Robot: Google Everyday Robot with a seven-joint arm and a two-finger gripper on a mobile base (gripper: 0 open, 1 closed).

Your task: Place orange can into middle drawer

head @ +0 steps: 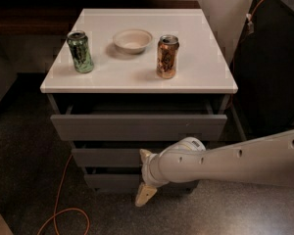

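Observation:
The orange can [167, 56] stands upright on the white cabinet top [206, 72], right of centre. The middle drawer [105, 157] shows as a dark grey front under the top drawer and looks closed. My gripper [145, 176] is low in front of the cabinet, at the level of the middle and lowest drawer fronts. It points left with its cream fingers [146, 195] spread apart and empty. The white arm reaches in from the right and hides the right part of the lower drawer fronts.
A green can [80, 51] stands at the left of the top and a white bowl [133, 39] at the back centre. The top drawer [137, 126] is pulled out a little. An orange cable [59, 199] lies on the floor at the left. A dark cabinet stands at the right.

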